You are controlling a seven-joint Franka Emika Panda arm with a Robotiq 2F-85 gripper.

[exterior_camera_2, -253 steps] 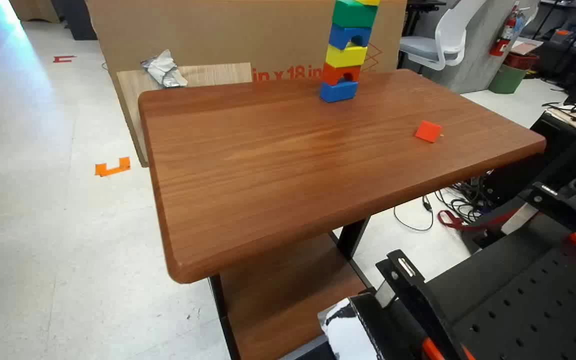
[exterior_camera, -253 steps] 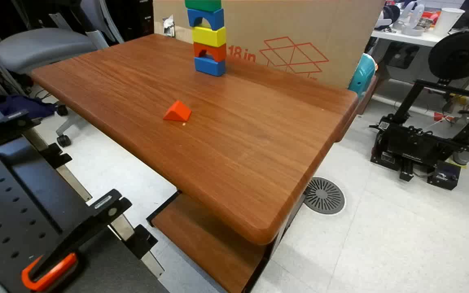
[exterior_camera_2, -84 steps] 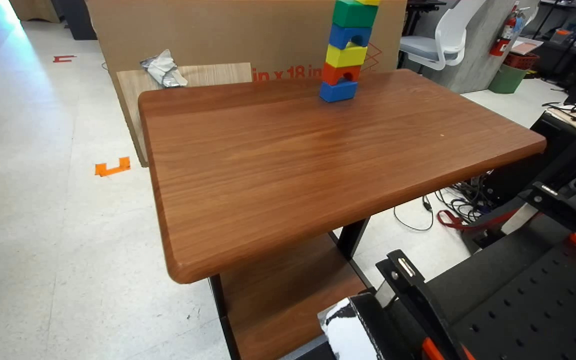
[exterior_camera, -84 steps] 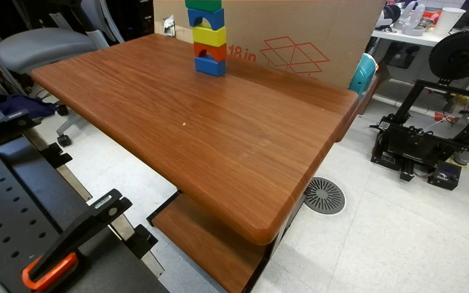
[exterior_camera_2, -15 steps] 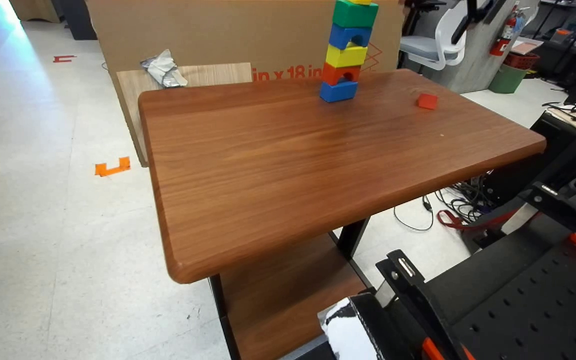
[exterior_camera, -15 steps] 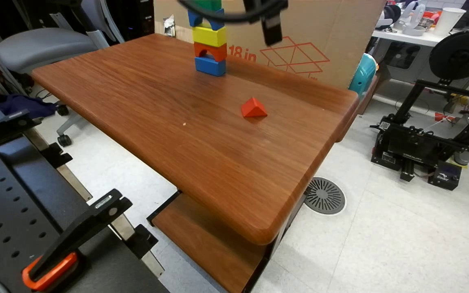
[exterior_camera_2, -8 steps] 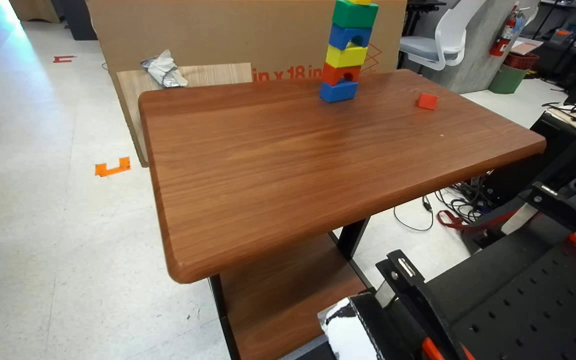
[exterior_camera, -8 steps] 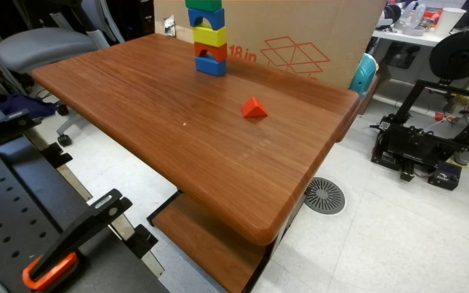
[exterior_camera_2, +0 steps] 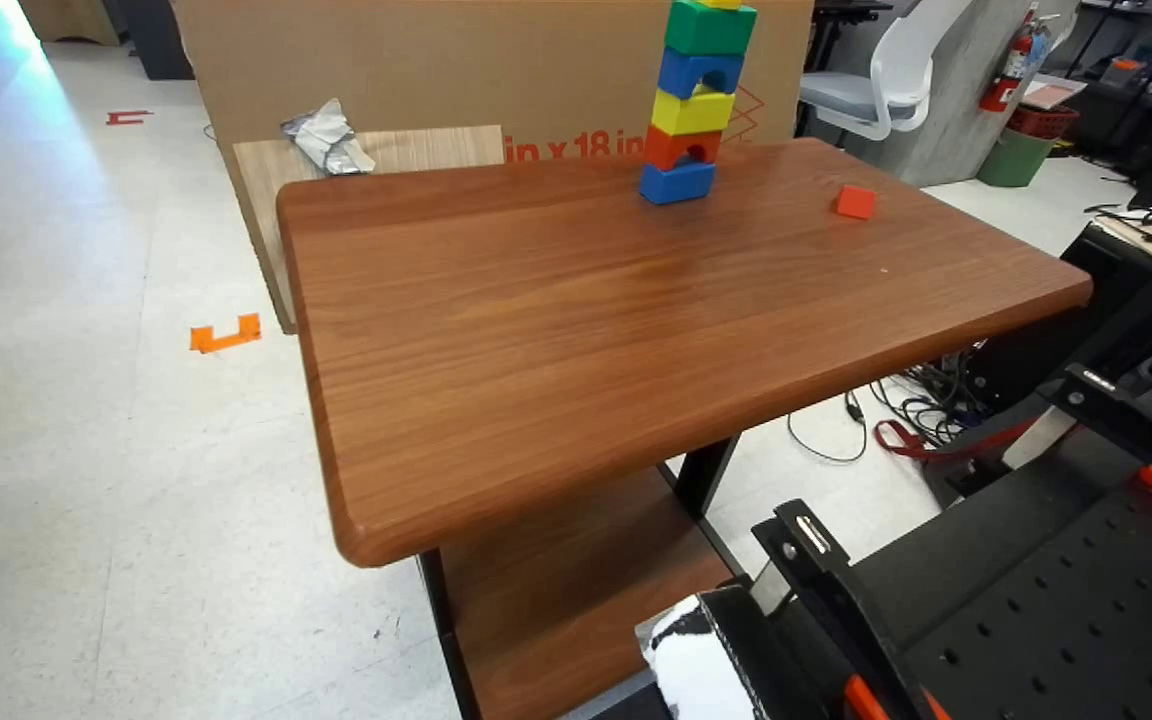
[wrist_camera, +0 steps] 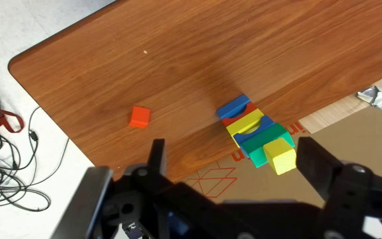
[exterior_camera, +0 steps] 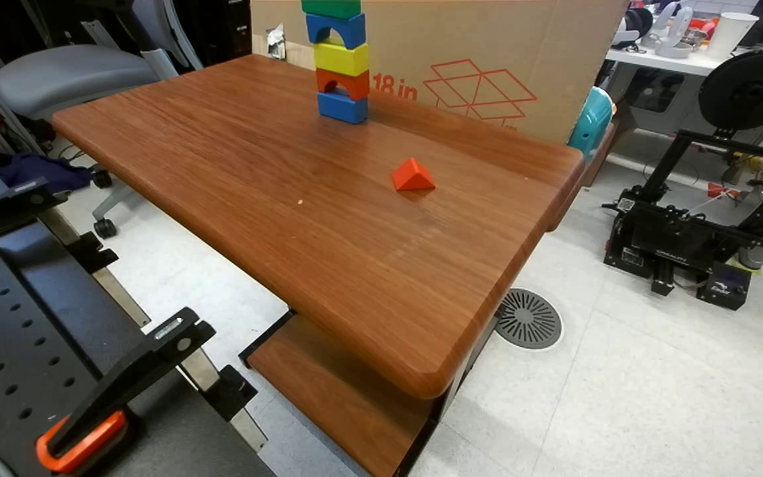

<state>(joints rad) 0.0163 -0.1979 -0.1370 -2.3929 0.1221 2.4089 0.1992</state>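
Observation:
My gripper (wrist_camera: 232, 142) is open and holds nothing in the wrist view; it is out of sight in both exterior views. A tower of stacked blocks (wrist_camera: 244, 124) stands below and between the fingers: blue, red arch, yellow, blue arch, green, with a yellow block (wrist_camera: 279, 156) on top. The yellow block appears beside the right finger; I cannot tell the gap in depth. The tower shows in both exterior views (exterior_camera: 342, 59) (exterior_camera_2: 693, 112), its top cut off by the frame. A red-orange triangular block (wrist_camera: 140, 116) lies apart on the table, also in both exterior views (exterior_camera: 413, 175) (exterior_camera_2: 855, 203).
The brown wooden table (exterior_camera: 355, 265) has a large cardboard box (exterior_camera: 520, 40) along its edge behind the tower. A black perforated cart (exterior_camera_2: 1066, 600) with clamps stands opposite. A crumpled silver piece (wrist_camera: 378, 98) sits by the table's edge. Cables (wrist_camera: 8, 179) lie on the floor.
The triangular block has moved from its first spot to another on the table, being out of sight in between. The gripper, briefly seen above it, has risen away. The top yellow block has shifted slightly.

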